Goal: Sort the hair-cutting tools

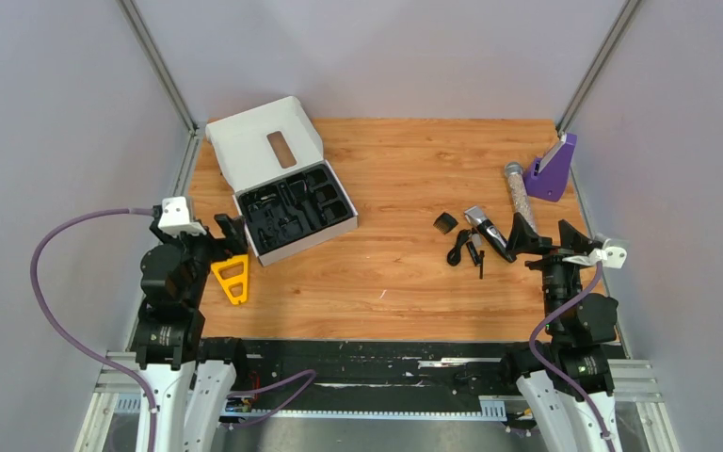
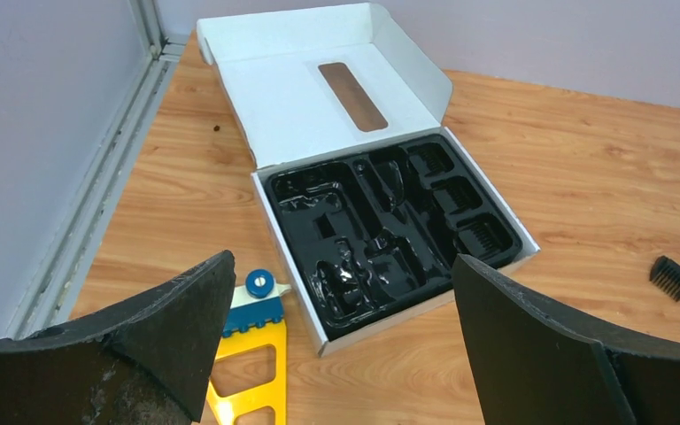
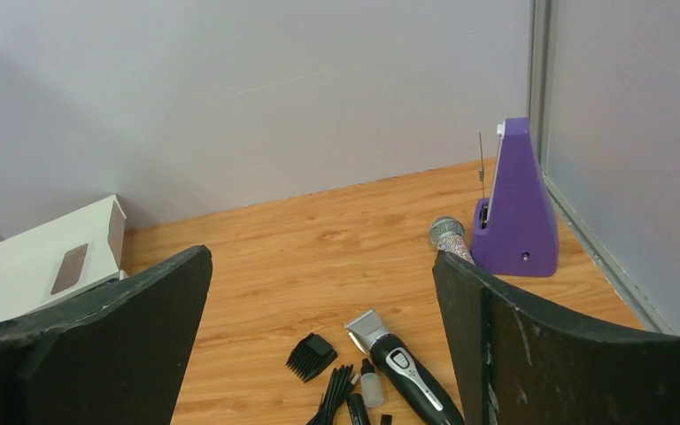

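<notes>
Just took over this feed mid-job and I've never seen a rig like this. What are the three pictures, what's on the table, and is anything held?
Two robot arms sit at the table's near edge. One picture looks down from above; the others come from wrist cameras, the dark slabs being fingers. The left end effector and the right end effector are open, holding nothing. Left: an open white box and a yellow piece. Right: clipper, comb guard, cord, glittery cylinder, purple stand.

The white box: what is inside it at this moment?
A glossy black tray with several moulded slots sits in the white box. No tool shows in them; the deep, shiny slot bottoms are hard to read. Under the tray nothing can be seen.
</notes>
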Controlling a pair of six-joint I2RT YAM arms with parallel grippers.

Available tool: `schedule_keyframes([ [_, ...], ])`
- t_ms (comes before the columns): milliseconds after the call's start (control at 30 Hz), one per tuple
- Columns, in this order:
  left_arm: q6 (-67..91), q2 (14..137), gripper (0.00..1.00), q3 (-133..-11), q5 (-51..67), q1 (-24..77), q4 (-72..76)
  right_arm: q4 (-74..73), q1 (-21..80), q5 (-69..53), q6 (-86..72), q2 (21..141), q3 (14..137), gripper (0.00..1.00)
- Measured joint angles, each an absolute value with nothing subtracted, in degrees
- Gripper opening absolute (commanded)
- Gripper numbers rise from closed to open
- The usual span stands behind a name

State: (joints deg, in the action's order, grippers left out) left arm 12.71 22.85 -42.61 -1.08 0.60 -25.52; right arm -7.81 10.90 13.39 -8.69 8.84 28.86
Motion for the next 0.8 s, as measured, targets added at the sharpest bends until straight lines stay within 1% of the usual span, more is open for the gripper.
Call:
schedule_keyframes([
  [233,13.69,26.76,1.00,-43.13,1.74,0.60,-25.71,-6.70,12.99,13.19,-8.64,8.80,28.21,1.00],
  [533,17.74,42.39,1.00,-49.47,9.37,1.30,-25.26,-6.28,13.76,10.52,-8.19,7.49,27.42,1.00],
  [600,18.44,46.63,1.00,-50.43,9.74,3.36,-24.62,-6.20,13.87,10.02,-8.08,7.22,27.20,1.00],
  [800,18.33,61.45,1.00,-52.58,8.23,17.28,-23.00,-6.11,14.39,8.82,-7.73,5.93,26.98,1.00],
])
